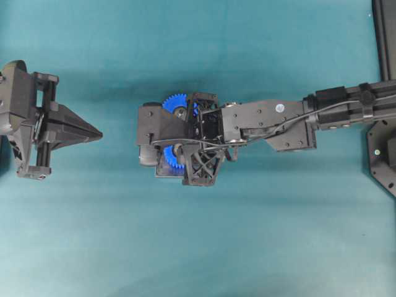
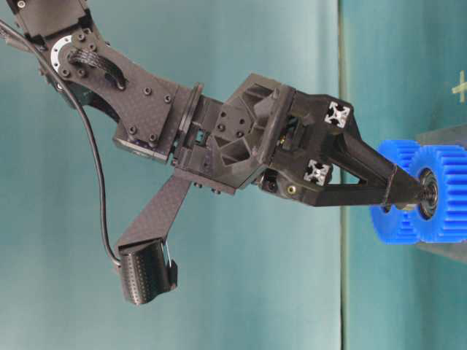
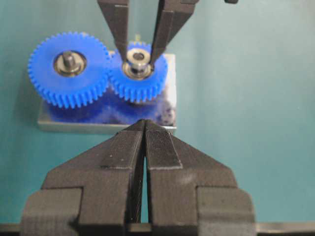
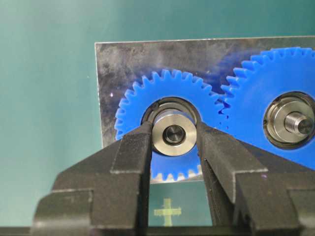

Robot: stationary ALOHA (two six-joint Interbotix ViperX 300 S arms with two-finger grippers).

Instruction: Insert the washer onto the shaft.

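My right claw [image 4: 173,142] is squeezed on the washer [image 4: 173,133], one black finger [image 4: 135,147] on each side of the shiny ring. The washer sits at the middle of the small blue gear [image 4: 167,103], right over the shaft [image 4: 173,134], whose dark round end shows through the hole. I cannot tell if the ring is all the way down. Just beside it is the big blue gear [image 4: 268,88], its teeth touching the small one's, with its own screw-topped shaft [image 4: 299,125] poking up. Both gears sit on a flat grey metal plate [image 4: 123,64], the only holder here, lying on the green table [image 4: 44,98]. My right arm [image 1: 278,117] reaches in long from the side and tips down, so my fingers point at the gear. Farther off, my left claw [image 3: 143,132] is closed, its two tips pressed together with nothing between them. It hangs over the table, well apart from the plate, pointing at the gears.
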